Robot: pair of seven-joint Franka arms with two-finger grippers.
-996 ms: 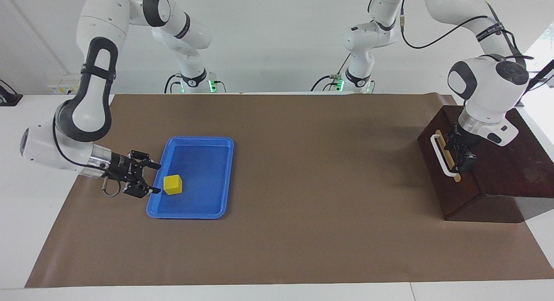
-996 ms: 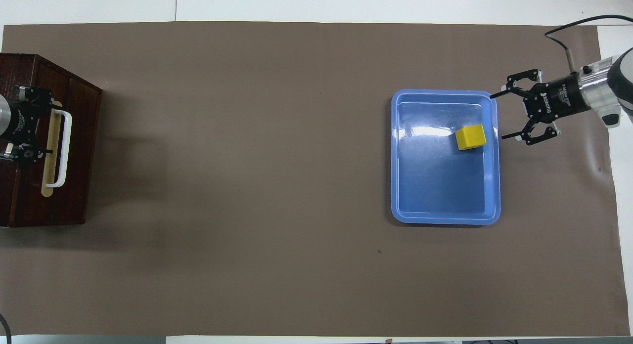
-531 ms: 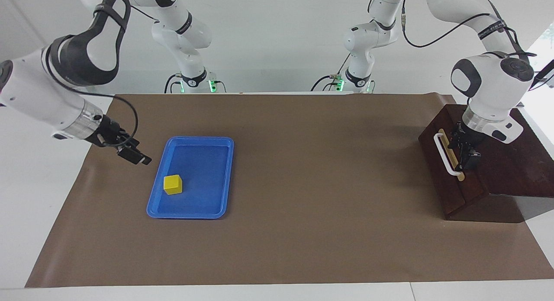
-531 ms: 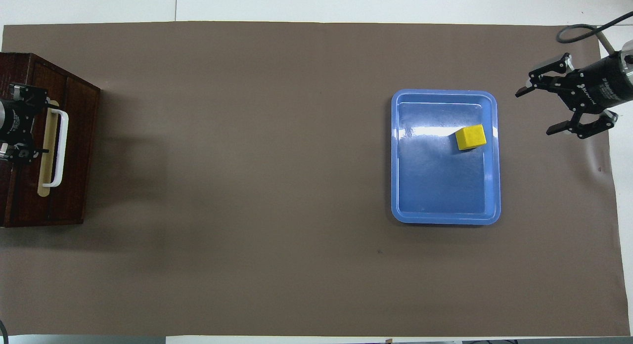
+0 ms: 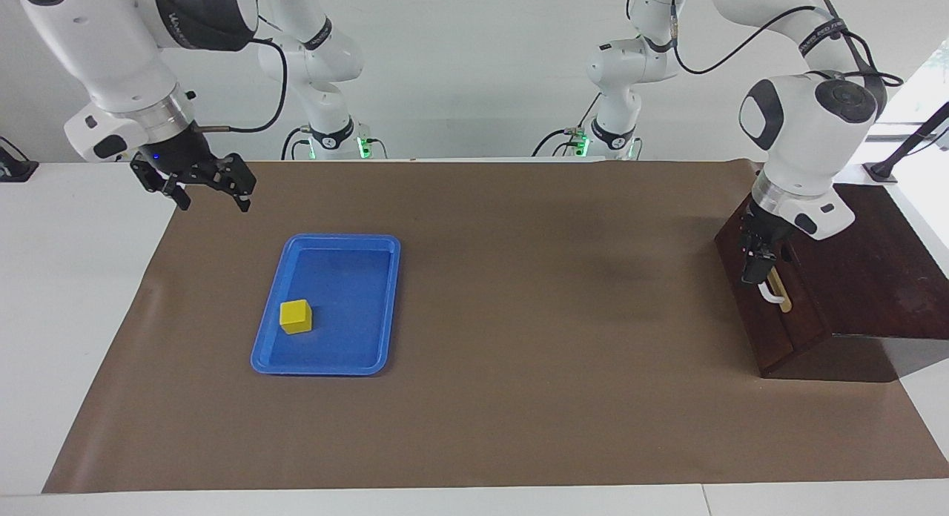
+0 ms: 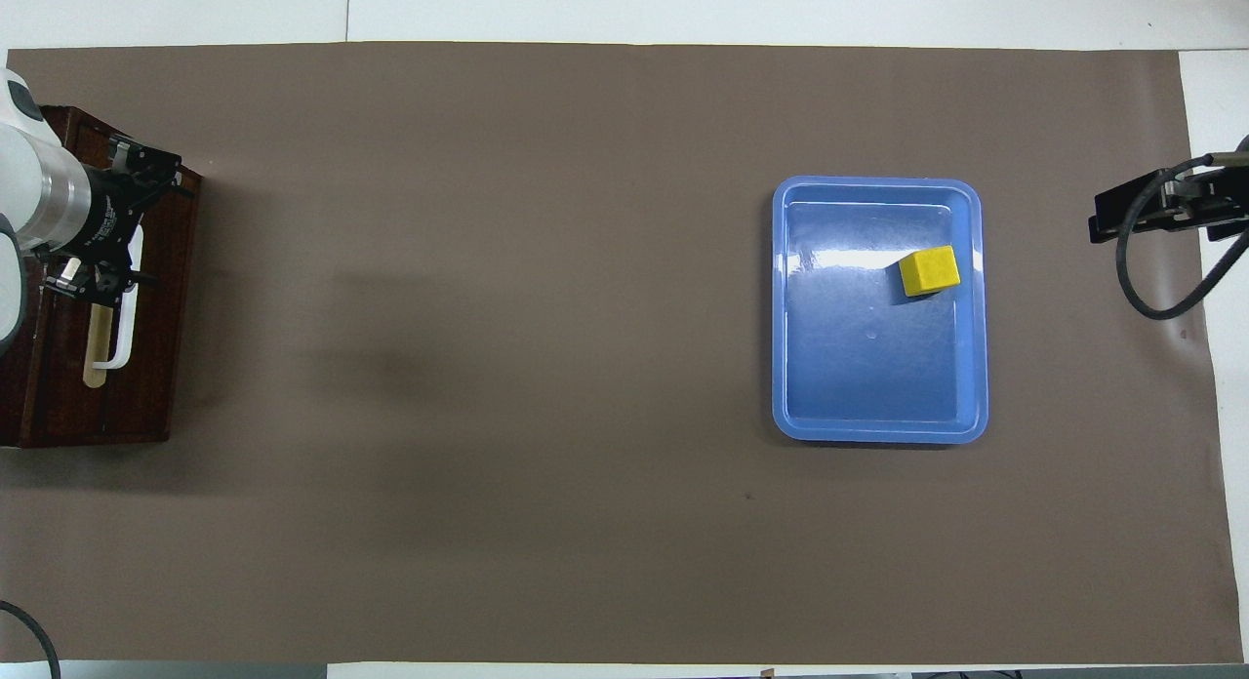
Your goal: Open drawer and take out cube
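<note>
Cube [image 5: 296, 316] sits in blue tray [image 5: 379, 306], task looks done. Right tool [image 5: 208, 192] open, empty, at tray's 11 o'clock facing view. Left tool [image 5: 756, 258] open, empty, over drawer [image 5: 771, 331] handle.

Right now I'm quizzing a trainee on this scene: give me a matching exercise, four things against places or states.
1. cube
2. tray
3. left gripper
4. right gripper

A. open, at the drawer handle
B. blue, on the brown mat
C. in the tray
D. open, raised over the mat's edge

Pairs: 1-C, 2-B, 3-A, 4-D
</note>
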